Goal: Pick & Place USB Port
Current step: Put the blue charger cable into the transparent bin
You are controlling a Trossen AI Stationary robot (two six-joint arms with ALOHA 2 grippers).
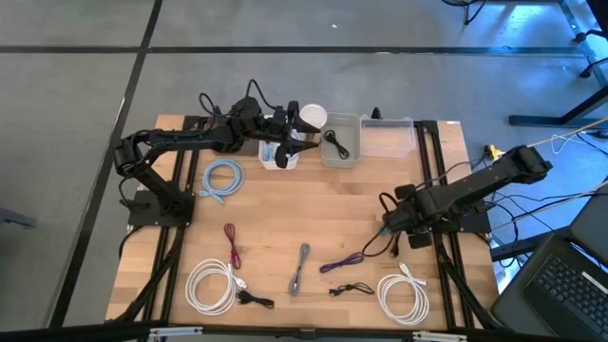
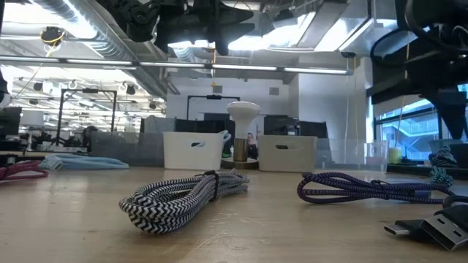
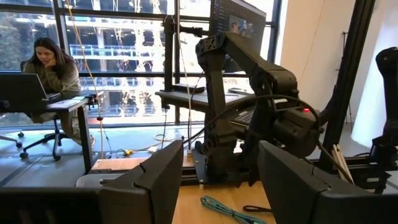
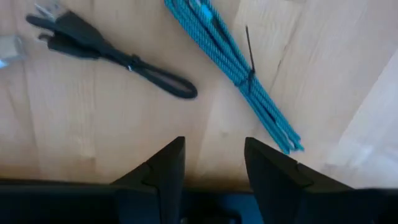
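Note:
Several bundled USB cables lie on the wooden table. My right gripper (image 4: 214, 165) points down, open, above a teal cable (image 4: 233, 68) and a black cable (image 4: 112, 53) at the table's right side; it touches neither. In the high view this gripper (image 1: 392, 224) stands beside the right arm's base. My left gripper (image 1: 292, 126) is held level at the far edge, above a white bin (image 1: 280, 155). It is open, with nothing between its fingers (image 3: 155, 183).
A grey bin (image 1: 340, 141) holding a black cable and a clear bin (image 1: 388, 136) stand at the far edge. On the table lie a light blue coil (image 1: 223, 180), red cable (image 1: 231, 245), two white coils (image 1: 211, 285), a grey braided cable (image 1: 300, 269) and a purple cable (image 1: 344, 261).

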